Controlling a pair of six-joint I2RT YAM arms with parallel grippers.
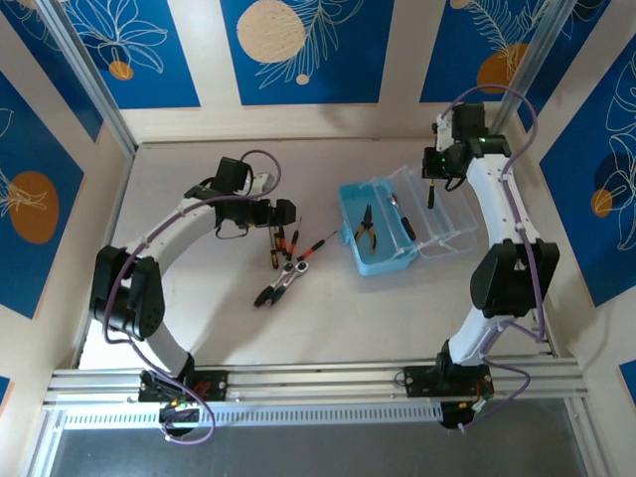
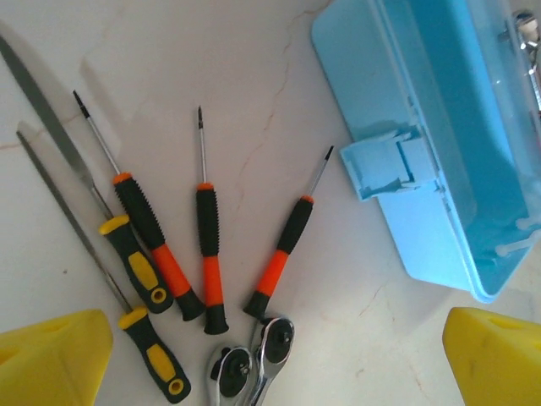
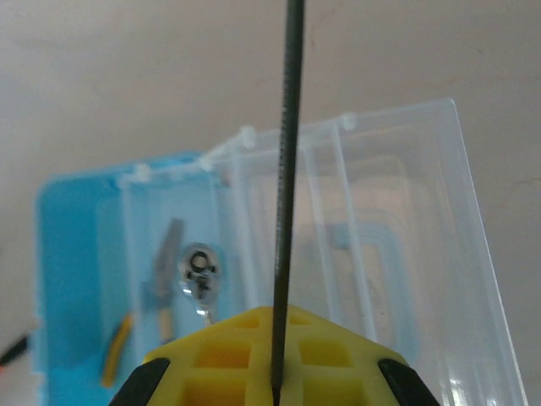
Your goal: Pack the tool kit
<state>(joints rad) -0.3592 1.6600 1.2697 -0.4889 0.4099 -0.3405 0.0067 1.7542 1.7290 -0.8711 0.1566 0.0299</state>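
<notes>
The light-blue case (image 1: 376, 238) sits open on the desk (image 1: 199, 338), right of centre, with its clear lid (image 1: 442, 214) laid back toward 3 o'clock. Inside the case lie yellow-handled pliers (image 1: 366, 227) and, at their 2 o'clock, a ratchet wrench (image 1: 396, 205). The right wrist view shows both through the clear plastic, with the pliers (image 3: 161, 288) just beside the ratchet wrench (image 3: 200, 271).

The loose tools lie on the desk at 9 o'clock from the case. In the left wrist view three screwdrivers (image 2: 207, 254) with black-and-orange handles fan out, tips toward 12 o'clock. At their 9 o'clock are two slim files (image 2: 135, 266) with yellow-and-black handles. At their 6 o'clock two ratchet wrenches (image 2: 254, 355) lie with their heads side by side, just beside the end of the rightmost screwdriver handle. The case (image 2: 423, 127) fills the 2 o'clock corner.

The left gripper (image 1: 283, 214) hangs over these tools with its yellow fingers (image 2: 51, 359) spread wide and nothing between them.

The right gripper (image 1: 434, 174) is above the far edge of the lid, at 1 o'clock from the case, clenched on a thin dark tool (image 1: 430, 195). In the right wrist view the shaft (image 3: 292, 127) runs straight toward 12 o'clock from between the fingers. I cannot tell whether it is a file or a screwdriver.
</notes>
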